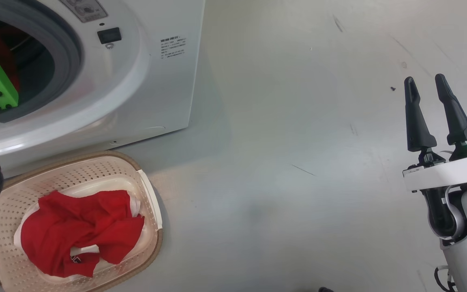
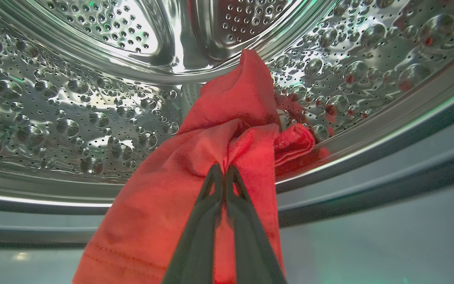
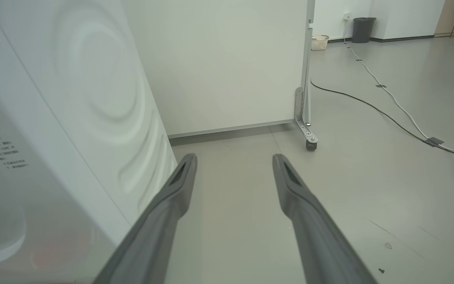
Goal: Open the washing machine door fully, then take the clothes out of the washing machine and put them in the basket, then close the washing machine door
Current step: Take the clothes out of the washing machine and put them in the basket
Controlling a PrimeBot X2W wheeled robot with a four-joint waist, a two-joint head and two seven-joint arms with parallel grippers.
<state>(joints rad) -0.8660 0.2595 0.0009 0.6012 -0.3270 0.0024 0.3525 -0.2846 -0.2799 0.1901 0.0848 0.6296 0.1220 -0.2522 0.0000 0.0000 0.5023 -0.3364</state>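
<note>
The white washing machine (image 1: 144, 81) stands at the upper left of the head view with its round opening uncovered; its door is out of view. My left arm reaches into the opening. Inside the steel drum (image 2: 73, 98), my left gripper (image 2: 223, 171) is shut on red clothes (image 2: 219, 150) that hang over the drum's lip. More red and white clothes (image 1: 79, 235) lie in the cream basket (image 1: 152, 215) on the floor in front of the machine. My right gripper (image 1: 426, 87) stands open over bare floor at the right, holding nothing; its fingers (image 3: 179, 185) point past the machine's side (image 3: 93, 98).
A white partition on castors (image 3: 306, 134) stands behind the machine. Cables (image 3: 388, 98) run across the grey floor at the right. A dark bin (image 3: 363, 29) and another small basket (image 3: 319, 42) sit by the far wall.
</note>
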